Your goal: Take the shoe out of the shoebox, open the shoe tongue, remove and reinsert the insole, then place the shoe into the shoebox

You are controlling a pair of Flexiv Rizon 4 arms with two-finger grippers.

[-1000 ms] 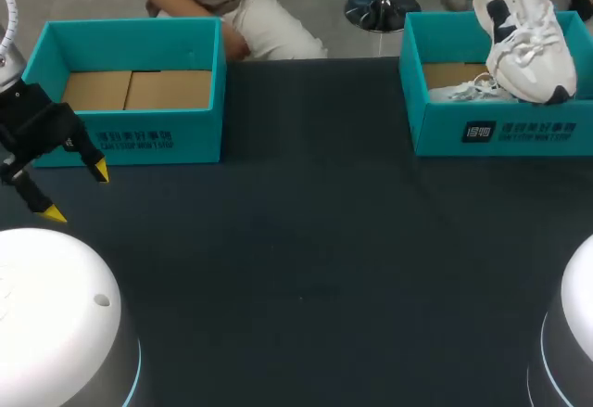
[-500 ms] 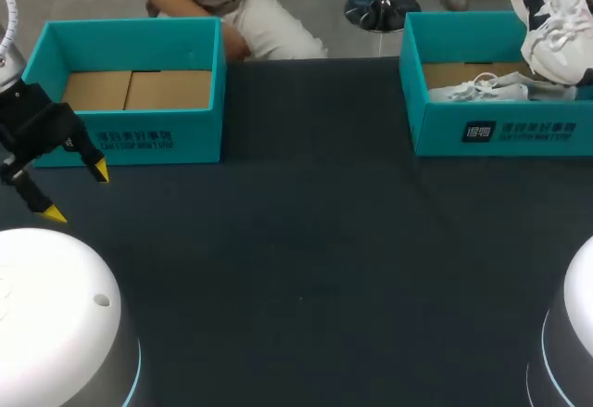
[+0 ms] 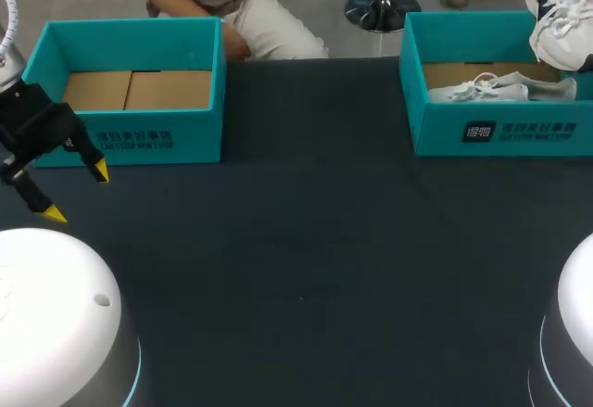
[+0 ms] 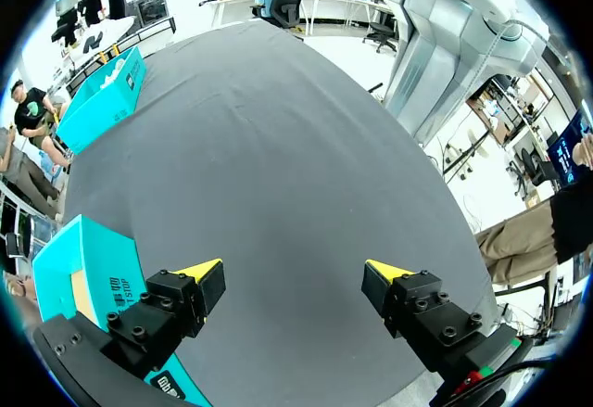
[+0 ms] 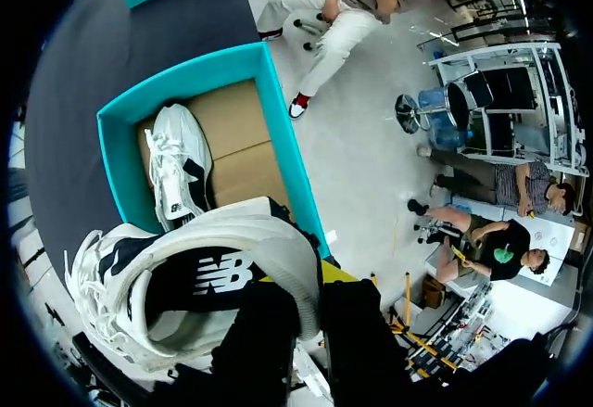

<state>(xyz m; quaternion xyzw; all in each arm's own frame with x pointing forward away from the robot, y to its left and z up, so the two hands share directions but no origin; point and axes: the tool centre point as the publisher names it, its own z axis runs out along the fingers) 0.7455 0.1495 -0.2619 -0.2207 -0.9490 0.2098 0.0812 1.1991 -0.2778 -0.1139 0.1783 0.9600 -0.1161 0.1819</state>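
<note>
Teal card, two boxes at the far edge of the dark grey worktop [image 3: 306, 240], well apart. The left shoebox [image 3: 130, 138] holds only its brown cardboard floor. The right shoebox [image 3: 500, 133] holds a second shoe [image 3: 500, 87], white, lying on its side on the cardboard.

The shoe [image 3: 561, 18], white with navy panels, hangs in the air over the far right corner of the right shoebox, apart from it. In the right wrist view we see the right end effector [image 5: 315, 305] clamped on its heel collar, one finger inside the opening and one outside, with the second shoe [image 5: 181, 175] below in the box.

The left end effector [image 3: 77, 193] hovers just in front of the left shoebox's near corner, fingers spread wide with nothing between them.
</note>
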